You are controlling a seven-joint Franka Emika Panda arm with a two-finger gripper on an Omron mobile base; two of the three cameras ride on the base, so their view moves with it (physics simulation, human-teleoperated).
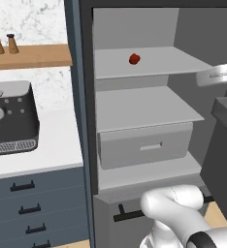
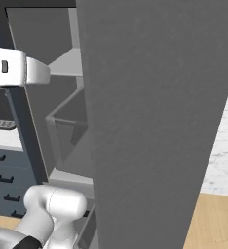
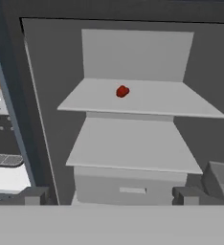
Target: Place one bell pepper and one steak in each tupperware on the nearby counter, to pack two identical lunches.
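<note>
Nothing readable anywhere, honestly. No letters, numbers or logos on the coffee machine (image 1: pixel 13 116), just plain round knobs on its front. The two shakers (image 1: pixel 4 43) on the wooden shelf at far left carry no labels, and the fridge drawer (image 1: pixel 145 145) front is blank grey. No signs or stickers on the fridge door (image 2: pixel 155 121) either.

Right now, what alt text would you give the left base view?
An open fridge with one red bell pepper on its top shelf, a drawer below. A coffee machine stands on the white counter at left.
</note>
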